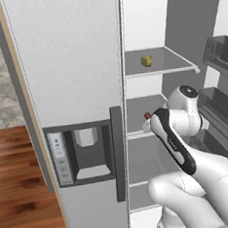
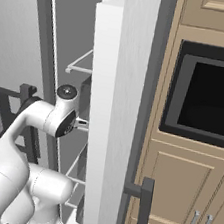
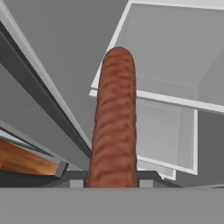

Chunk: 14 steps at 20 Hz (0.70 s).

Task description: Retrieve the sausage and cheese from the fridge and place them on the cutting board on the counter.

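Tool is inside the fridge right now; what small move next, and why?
Probably draw the tool straight back out of the fridge. The sausage stands clamped between its fingertips, so that pick looks done; the cheese sits on the shelf above for later.

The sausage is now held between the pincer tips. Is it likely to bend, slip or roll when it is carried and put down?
The sausage stands straight out from the shut pincer without sagging, so it is probably stiff. Gripped near one end, it may pivot. Its round rod shape suggests it could roll once set down.
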Motion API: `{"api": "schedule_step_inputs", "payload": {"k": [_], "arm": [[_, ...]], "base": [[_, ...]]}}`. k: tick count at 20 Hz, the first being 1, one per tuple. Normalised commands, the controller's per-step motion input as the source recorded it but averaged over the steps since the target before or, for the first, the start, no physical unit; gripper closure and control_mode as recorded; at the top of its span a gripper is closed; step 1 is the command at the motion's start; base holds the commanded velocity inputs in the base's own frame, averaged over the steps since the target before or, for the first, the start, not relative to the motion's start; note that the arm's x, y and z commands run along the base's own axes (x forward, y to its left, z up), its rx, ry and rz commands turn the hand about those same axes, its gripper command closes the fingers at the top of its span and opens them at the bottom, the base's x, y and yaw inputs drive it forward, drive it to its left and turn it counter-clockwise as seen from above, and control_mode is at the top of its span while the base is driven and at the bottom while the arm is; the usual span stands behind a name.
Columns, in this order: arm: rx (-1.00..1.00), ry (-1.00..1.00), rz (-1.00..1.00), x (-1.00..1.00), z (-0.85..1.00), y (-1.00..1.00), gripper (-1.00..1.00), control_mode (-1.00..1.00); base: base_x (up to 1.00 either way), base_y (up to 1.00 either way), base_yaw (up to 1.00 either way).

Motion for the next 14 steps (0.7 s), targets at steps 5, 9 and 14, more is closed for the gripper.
{"api": "schedule_step_inputs", "payload": {"k": [5, 9, 14], "arm": [[0.00, 0.00, 0.00, 0.00, 0.00, 0.00, 1.00, -1.00], [0.00, 0.00, 0.00, 0.00, 0.00, 0.00, 1.00, -1.00], [0.00, 0.00, 0.00, 0.00, 0.00, 0.00, 1.00, 1.00]], "base": [[0.00, 0.00, 0.00], [0.00, 0.00, 0.00], [0.00, 0.00, 0.00]]}}
